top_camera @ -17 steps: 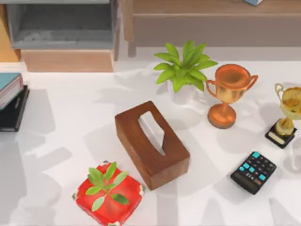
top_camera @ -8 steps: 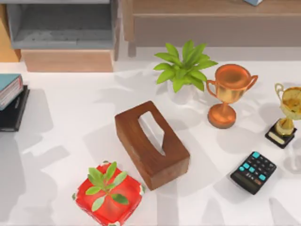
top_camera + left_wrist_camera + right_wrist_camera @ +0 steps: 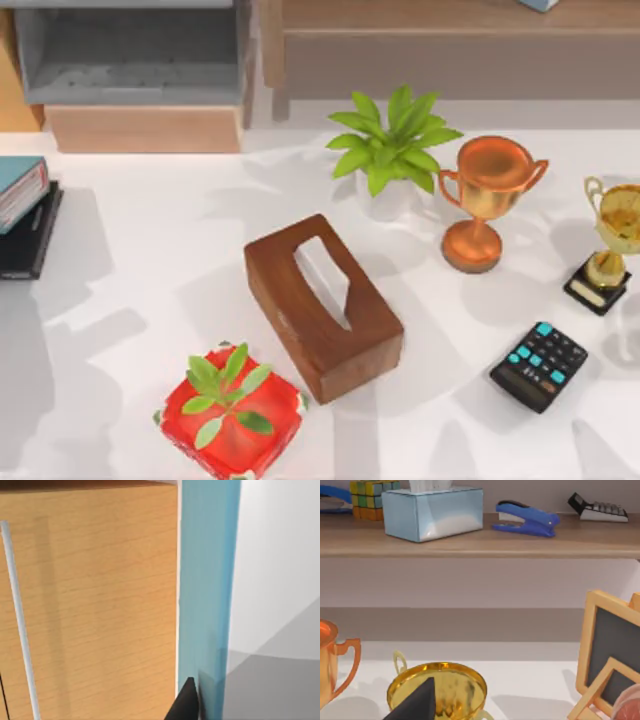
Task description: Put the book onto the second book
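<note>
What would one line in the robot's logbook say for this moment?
book lying on second book | table's left edge | left gripper beside teal cover | right gripper above gold trophy

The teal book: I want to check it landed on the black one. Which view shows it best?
The top view: the teal book lies on the black book at the table's left edge, partly cut off. The left wrist view gives just a close strip of teal cover beside a wooden panel. The right wrist view faces the gold trophy.
</note>
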Motion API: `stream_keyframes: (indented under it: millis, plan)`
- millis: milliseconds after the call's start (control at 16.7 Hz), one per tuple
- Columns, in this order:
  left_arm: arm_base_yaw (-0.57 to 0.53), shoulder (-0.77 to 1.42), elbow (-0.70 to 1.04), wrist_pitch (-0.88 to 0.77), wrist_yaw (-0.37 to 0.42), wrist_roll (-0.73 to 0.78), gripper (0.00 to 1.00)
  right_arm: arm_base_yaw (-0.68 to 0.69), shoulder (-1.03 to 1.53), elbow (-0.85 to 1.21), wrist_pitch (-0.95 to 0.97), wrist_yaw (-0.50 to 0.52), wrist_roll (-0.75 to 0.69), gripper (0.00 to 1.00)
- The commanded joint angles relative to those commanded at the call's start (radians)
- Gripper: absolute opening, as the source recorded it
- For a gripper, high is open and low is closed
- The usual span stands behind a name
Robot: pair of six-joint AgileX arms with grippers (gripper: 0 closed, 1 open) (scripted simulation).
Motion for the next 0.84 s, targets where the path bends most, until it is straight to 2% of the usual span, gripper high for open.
stream_keyframes:
  millis: [480,840]
  plan:
    - [0.000,0.000,0.000,0.000,0.000,0.000,0.98,0.000,0.000,0.000,0.000,0.000,0.000,1.00]
    - [0.000,0.000,0.000,0.000,0.000,0.000,1.00,0.000,0.000,0.000,0.000,0.000,0.000,1.00]
